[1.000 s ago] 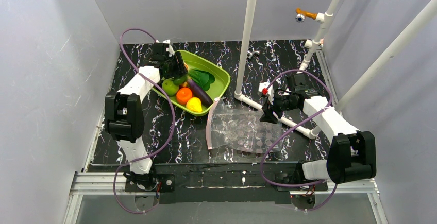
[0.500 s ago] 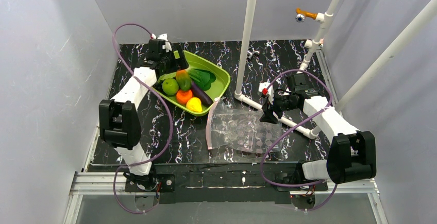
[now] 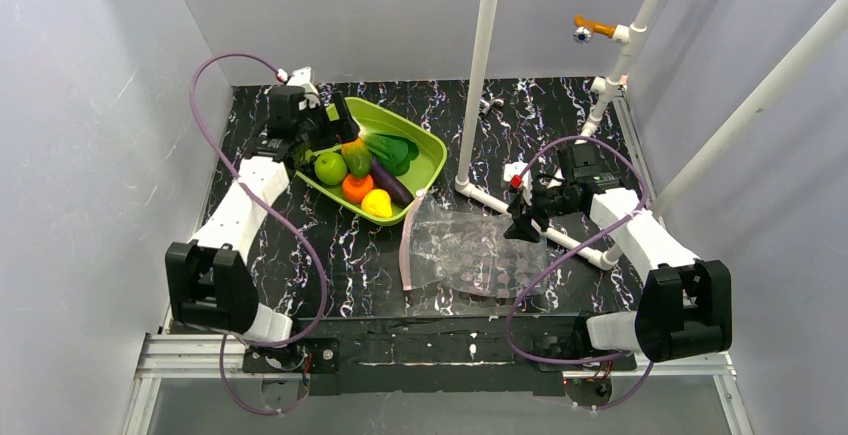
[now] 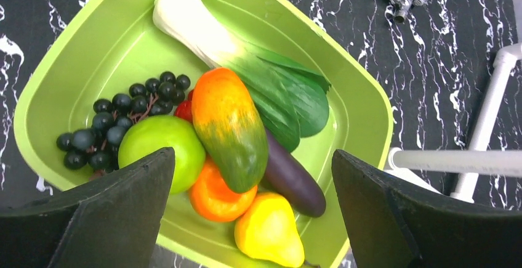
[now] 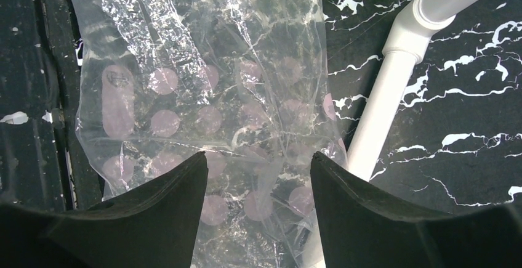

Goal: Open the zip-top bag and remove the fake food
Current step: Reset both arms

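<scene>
Mostly hidden red fruit, zip-top bag apparently cropped

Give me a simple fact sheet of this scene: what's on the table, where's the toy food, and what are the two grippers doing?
green tray: on the table, just left of centre
fake food: all piled in the green tray
zip-top bag: lying flat and crinkled beside the tray, looks empty, pinkish strip toward the tray
left gripper: open, above the fake food, holding nothing
right gripper: open, above the zip-top bag, holding nothing
</scene>
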Robot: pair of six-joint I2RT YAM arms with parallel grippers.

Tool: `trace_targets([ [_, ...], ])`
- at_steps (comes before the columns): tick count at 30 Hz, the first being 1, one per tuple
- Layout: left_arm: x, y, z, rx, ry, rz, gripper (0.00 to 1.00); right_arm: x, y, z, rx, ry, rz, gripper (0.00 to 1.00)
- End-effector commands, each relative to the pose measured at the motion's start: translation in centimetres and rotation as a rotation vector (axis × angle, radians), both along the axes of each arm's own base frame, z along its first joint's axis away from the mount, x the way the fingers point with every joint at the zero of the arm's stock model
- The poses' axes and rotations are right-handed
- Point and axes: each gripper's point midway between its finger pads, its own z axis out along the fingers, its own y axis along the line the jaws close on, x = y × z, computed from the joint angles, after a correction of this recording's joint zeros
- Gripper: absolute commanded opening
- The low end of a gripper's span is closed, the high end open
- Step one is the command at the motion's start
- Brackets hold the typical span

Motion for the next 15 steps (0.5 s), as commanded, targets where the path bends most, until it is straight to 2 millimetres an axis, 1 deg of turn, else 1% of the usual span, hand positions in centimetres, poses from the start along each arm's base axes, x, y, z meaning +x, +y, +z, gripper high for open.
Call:
trace_targets([
  [1, -3.2, 0.4, 2.3, -0.013, -0.059, -0.021, 0.98, -1.2, 0.3, 0.8, 0.044, -0.013, 0.049, 0.7],
  [6, -6.3, 0.9, 3.1, -0.015, -0.094, -0.018, 0.98, -1.6, 0.3, 1.1, 0.049, -0.043, 0.065, 0.7],
  [8, -7.6, 0.5, 3.4, -0.033, -0.102, -0.043, 0.98, -1.7, 0.2, 1.5, 0.054, -0.066, 0.071, 0.71],
  [12, -10.2, -0.4, 3.1, -0.084, -0.079, -0.097, 0.98, -2.0, 0.2, 2.4, 0.063, -0.116, 0.075, 0.75],
  [15, -12.2, -0.4, 2.8, -0.102, -0.079, -0.108, 0.98, -2.1, 0.0, 3.1, 0.057, -0.141, 0.07, 0.77],
])
